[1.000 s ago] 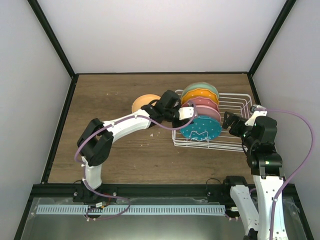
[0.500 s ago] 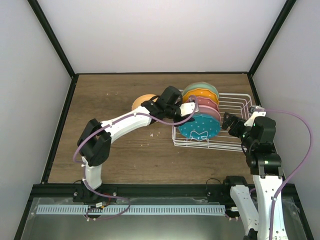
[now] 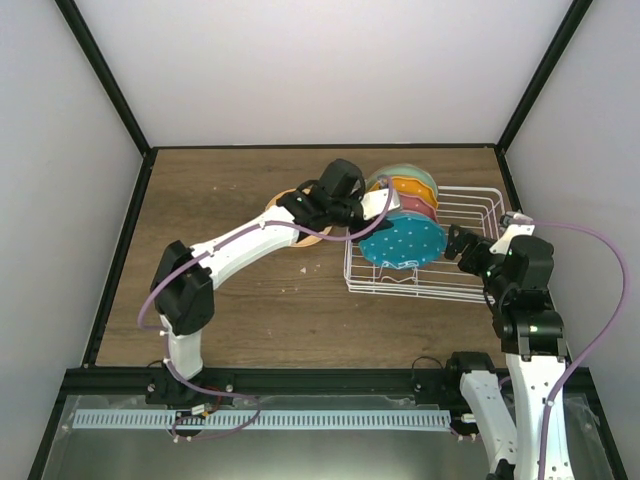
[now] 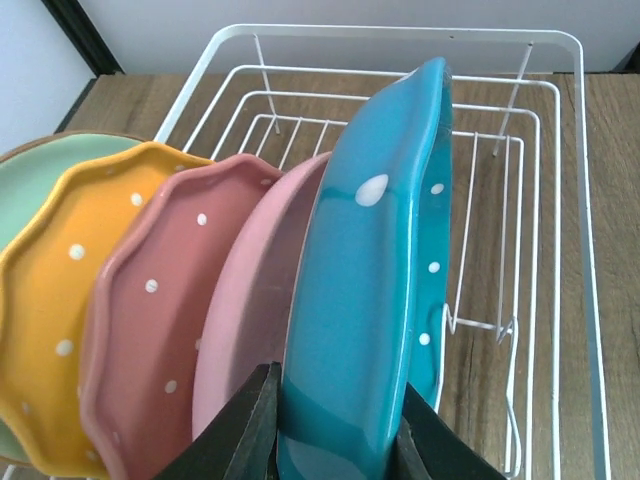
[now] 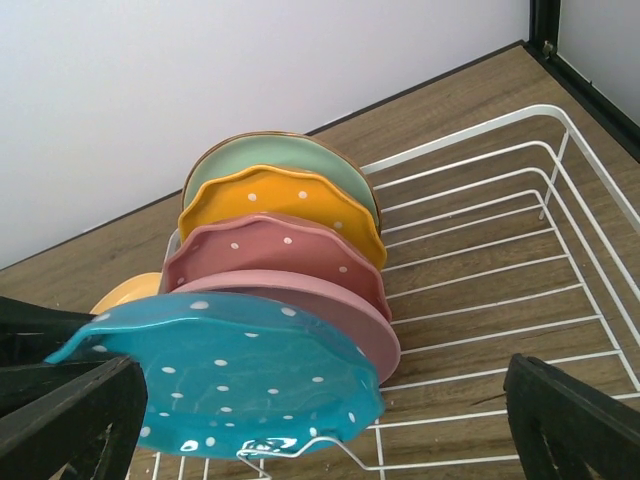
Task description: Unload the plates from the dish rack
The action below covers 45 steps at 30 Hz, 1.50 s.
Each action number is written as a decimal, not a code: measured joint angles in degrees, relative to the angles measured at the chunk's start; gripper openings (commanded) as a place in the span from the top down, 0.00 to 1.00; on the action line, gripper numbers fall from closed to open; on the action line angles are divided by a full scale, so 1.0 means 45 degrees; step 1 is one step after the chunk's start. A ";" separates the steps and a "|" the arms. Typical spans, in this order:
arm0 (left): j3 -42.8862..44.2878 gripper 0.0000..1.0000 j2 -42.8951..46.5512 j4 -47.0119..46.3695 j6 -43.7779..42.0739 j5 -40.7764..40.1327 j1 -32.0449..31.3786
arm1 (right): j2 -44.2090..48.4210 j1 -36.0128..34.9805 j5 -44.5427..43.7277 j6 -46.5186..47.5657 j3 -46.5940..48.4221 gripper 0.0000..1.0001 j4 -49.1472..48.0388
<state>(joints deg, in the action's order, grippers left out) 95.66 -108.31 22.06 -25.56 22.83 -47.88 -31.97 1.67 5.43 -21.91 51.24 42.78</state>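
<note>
Narrowly parted, left gripper clamps teal plate; right gripper gapes wide.

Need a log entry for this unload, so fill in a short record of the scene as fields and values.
left gripper: shut on the rim of the teal plate
teal plate: tilted away from the row, over the dish rack
right gripper: open, holding nothing, near the rack
standing in rack: pink plate, maroon plate, orange plate, mint plate
out of rack: peach plate, on the table left of the rack
</note>
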 measured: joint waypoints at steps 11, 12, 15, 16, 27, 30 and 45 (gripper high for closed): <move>0.0311 0.96 0.1613 -0.0112 0.1010 -0.0126 0.0034 | 0.0214 0.0000 -0.0282 -0.0039 0.0000 0.00 -0.0228; 0.0340 0.96 0.1846 -0.0136 0.1078 -0.0112 0.0010 | 0.0214 0.0000 -0.0287 -0.0049 0.0000 0.00 -0.0262; 0.0389 0.96 0.2477 -0.0403 0.1336 -0.0092 0.0000 | 0.0214 0.0000 -0.0282 -0.0097 0.0000 0.00 -0.0374; 0.0393 0.96 0.2633 -0.0544 0.1409 -0.0117 0.0015 | 0.0214 0.0000 -0.0282 -0.0117 0.0000 0.00 -0.0423; 0.0486 0.96 0.3084 -0.1588 0.3065 -0.0748 0.2288 | 0.0083 0.0000 -0.0277 -0.0330 -0.0175 0.00 -0.0801; 0.0486 0.96 0.3084 -0.1851 0.3968 -0.1243 0.4313 | -0.0015 0.0000 -0.0272 -0.0345 -0.0185 0.00 -0.0923; -0.3808 0.96 0.3672 -0.3084 1.0137 -0.2584 1.2910 | -0.1044 0.0000 -0.0107 -0.0491 -0.0403 0.00 -0.1622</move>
<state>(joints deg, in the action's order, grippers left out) 78.52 -91.79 8.19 20.05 11.20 10.22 -36.67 1.67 4.95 -24.12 49.43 35.48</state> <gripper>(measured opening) 0.186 0.997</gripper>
